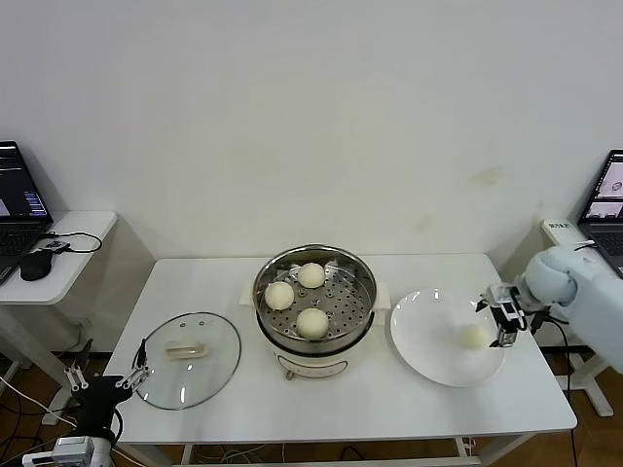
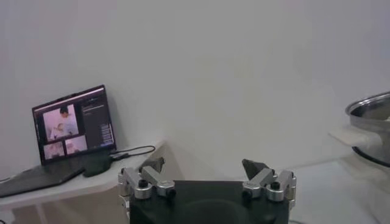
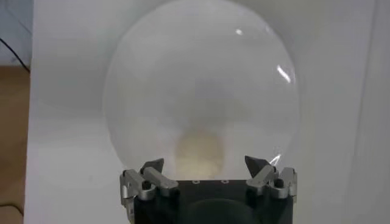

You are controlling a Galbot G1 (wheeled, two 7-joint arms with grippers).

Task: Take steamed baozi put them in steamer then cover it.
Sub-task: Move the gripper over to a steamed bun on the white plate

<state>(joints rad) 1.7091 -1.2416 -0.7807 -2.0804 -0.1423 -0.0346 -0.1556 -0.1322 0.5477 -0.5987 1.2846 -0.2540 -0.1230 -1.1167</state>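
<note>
The steamer [image 1: 365,313] stands at the table's middle with three baozi [image 1: 311,322] on its perforated tray. A fourth baozi [image 1: 474,337] lies on the white plate [image 1: 428,358] at the right. My right gripper [image 1: 502,316] is open just right of and above that baozi; in the right wrist view the baozi [image 3: 198,153] sits between the spread fingertips of the gripper [image 3: 205,164], untouched. The glass cover [image 1: 190,358] with its cream handle lies flat at the table's front left. My left gripper [image 1: 105,379] is open and held up just off the table's left front corner.
A side table [image 1: 68,255] at the left holds a laptop [image 1: 18,199] and a mouse. Another laptop [image 1: 608,199] stands at the far right. In the left wrist view, the steamer's rim [image 2: 370,109] shows far off.
</note>
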